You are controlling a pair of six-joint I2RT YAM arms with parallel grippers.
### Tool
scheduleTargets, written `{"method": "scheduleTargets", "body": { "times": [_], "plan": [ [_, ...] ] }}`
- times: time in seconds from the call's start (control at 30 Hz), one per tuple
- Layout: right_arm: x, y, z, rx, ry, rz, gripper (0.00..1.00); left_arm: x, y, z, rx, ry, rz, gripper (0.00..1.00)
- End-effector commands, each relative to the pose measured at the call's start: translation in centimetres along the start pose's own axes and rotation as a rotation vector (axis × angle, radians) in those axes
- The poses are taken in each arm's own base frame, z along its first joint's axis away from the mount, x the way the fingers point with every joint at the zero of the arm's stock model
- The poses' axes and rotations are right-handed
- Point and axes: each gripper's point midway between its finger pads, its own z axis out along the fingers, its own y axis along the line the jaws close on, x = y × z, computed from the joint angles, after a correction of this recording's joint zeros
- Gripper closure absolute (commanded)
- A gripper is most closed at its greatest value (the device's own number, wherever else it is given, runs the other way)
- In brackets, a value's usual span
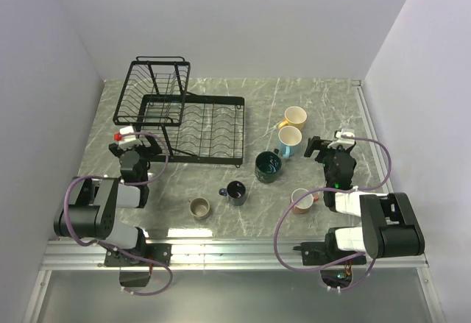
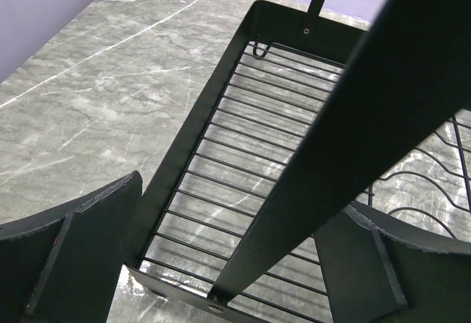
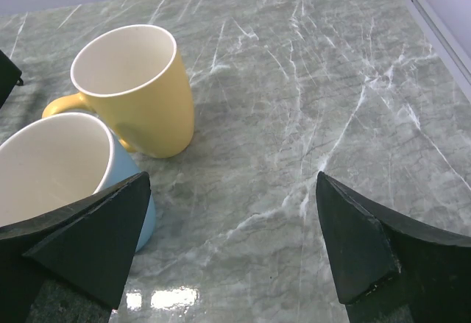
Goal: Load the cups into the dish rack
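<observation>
All six cups stand mouth-up on the marble table, outside the dish rack. The yellow mug is farthest off on the right, and the light blue mug sits just beside it on the near side. The large dark teal mug is close to the rack's near right corner. Nearer in, about mid-table, is the small navy mug, with the olive-brown mug to its near left. The salmon-red mug sits by the right arm's forearm.

The rack takes up the far left of the table, its raised basket on the left and the flat slotted tray stretching right.

The right gripper hangs just right of the yellow and blue mugs, jaws spread wide with only bare marble between them.

The left gripper is up against the rack's near left end. Its jaws are also wide apart. In the wrist view a black bar of the rack crosses between the fingers, above the basket's wire floor. Whether they touch the bar, I can't tell.
</observation>
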Motion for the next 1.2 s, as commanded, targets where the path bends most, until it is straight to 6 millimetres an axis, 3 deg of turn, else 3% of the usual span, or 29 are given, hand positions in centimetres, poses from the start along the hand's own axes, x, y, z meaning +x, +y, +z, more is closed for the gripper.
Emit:
{"method": "scheduleTargets", "body": {
  "times": [0.0,0.7,0.8,0.83,0.87,0.9,0.93,0.97,1.1,1.17],
  "plan": [
    [-3.0,0.3,0.7,-0.009,-0.093,-0.007,0.0,-2.0,-0.6,0.4,0.014,-0.074,-0.006,0.01],
    [-3.1,0.1,0.6,0.009,-0.095,-0.005,0.0,-2.2,-0.3,0.3,0.008,-0.083,-0.011,0.01],
    [-3.5,0.2,0.8,0.02,-0.072,-0.006,0.0,-2.7,0.0,0.5,-0.042,-0.067,-0.016,0.01],
    [-4.4,0.4,0.8,0.017,-0.087,-0.009,0.0,-4.8,-0.6,1.2,-0.041,-0.096,-0.017,0.0],
    [-4.6,0.7,0.8,0.009,-0.089,-0.016,0.0,-2.1,-0.1,1.2,-0.075,0.05,0.008,0.0],
    [-4.3,0.7,0.8,0.013,-0.064,-0.023,0.0,-2.2,0.1,1.5,-0.099,0.087,0.005,0.01],
    [-5.4,0.7,0.8,0.016,-0.085,-0.023,0.0,-3.4,-0.4,2.4,-0.11,0.091,-0.004,0.01],
    [-5.6,0.9,0.6,0.013,-0.085,-0.025,0.0,-1.7,-0.3,1.9,-0.107,0.181,0.013,0.01],
    [-6.2,0.8,0.0,0.025,-0.051,-0.06,0.0,-2.0,-1.4,0.6,-0.052,0.214,-0.027,0.01],
    [-7.6,0.9,-0.5,0.017,-0.074,-0.068,0.0,-3.2,-1.3,0.0,-0.059,0.196,-0.046,0.01]
  ]
}}
